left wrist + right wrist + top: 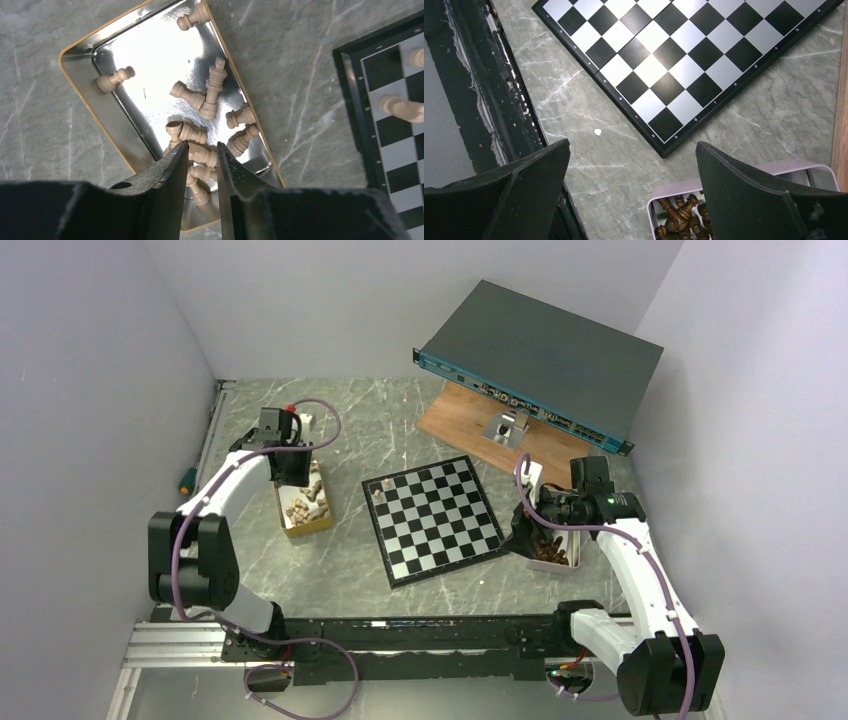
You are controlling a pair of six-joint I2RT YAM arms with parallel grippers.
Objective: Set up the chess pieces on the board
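bright even light; glare on the tin (150,60) and board (684,55).

— What kind of place is this?
— A robotics lab, by the look of it: a closed-off test cell. Plain pale walls (80,390) box in a grey marble-patterned table (340,570) on three sides.
— What else shows it?
— Two white-and-black robot arms (215,500) are bolted to an aluminium rail (170,645) at the near edge, with purple cables (320,420) looped along them. A rack-mount network unit (545,360) leans on a wooden plank (460,415) at the back.
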